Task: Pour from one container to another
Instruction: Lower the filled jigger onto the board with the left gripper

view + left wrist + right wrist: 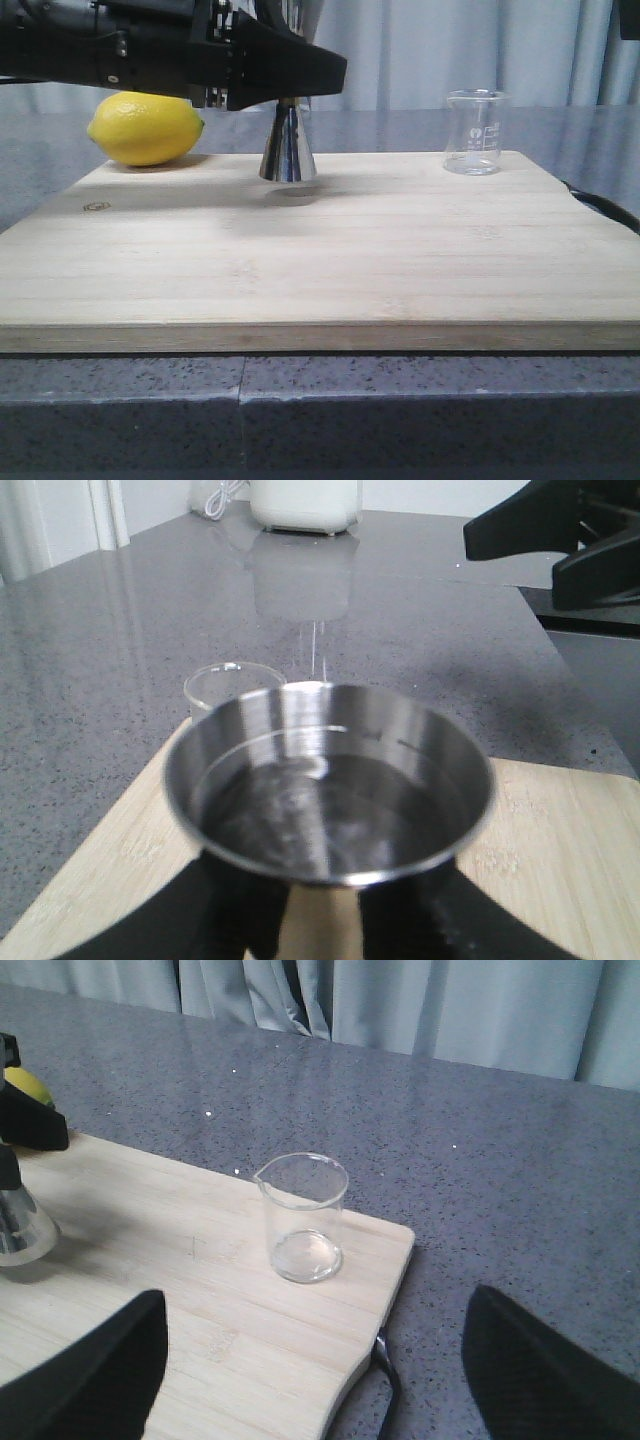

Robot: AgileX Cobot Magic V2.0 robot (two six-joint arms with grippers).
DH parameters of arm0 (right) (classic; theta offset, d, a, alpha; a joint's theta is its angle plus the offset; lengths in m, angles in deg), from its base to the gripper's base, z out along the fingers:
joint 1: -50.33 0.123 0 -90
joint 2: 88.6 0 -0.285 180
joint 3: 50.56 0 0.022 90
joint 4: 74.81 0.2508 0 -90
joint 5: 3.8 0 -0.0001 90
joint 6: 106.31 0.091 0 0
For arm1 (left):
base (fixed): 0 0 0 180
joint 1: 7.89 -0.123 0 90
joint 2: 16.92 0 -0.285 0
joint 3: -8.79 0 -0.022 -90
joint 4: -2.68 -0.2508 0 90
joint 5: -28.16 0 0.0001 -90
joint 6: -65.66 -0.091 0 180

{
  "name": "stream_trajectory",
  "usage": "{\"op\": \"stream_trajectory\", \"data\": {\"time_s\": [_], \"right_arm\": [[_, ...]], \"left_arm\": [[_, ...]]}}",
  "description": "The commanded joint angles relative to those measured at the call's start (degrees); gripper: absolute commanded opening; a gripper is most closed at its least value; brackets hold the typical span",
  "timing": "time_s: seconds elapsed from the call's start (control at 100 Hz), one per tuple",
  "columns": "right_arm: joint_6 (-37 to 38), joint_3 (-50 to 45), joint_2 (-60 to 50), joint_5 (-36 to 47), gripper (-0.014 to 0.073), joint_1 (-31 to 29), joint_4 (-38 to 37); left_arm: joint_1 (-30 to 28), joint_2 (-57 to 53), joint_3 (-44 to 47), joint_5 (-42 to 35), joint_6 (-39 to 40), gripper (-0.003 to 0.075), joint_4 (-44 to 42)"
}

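Front view: left gripper [285,85] covers the jigger's [288,148] middle, only the lower cone and part of the upper cup show. Arm runs off the left edge. Can't tell from here where the jaws actually contact.

Left wrist view: jigger rim fills the frame, blurred (too close to the lens), and hides most of the beaker [228,688], but most of its rim visible. Both fingers cropped at the bottom edge.

Right wrist view: right gripper [320,1370] fingers cut off by the bottom edge, tips in frame. Lemon [25,1085] mostly blocked by the left gripper. Board [200,1260] runs off left and bottom.

Beaker graduation marks too small to read.
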Motion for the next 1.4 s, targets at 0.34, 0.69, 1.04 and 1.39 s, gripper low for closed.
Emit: {"op": "stream_trajectory", "data": {"time_s": [0.34,0.69,1.04,1.39], "right_arm": [[0.0,1.3,-0.6,-1.1,0.0542,0.0,0.6],[0.0,1.3,-0.6,-1.1,0.0542,0.0,0.6],[0.0,1.3,-0.6,-1.2,0.0542,0.0,0.6],[0.0,1.3,-0.6,-1.2,0.0542,0.0,0.6]], "left_arm": [[-0.2,-1.1,-2.0,6.4,0.3,0.0238,4.6],[-0.2,-1.1,-2.0,6.3,0.3,0.0238,3.1],[-0.2,0.6,-2.0,6.4,0.6,0.0238,2.1],[-0.8,0.4,-2.1,6.4,1.3,0.0337,2.2]]}}
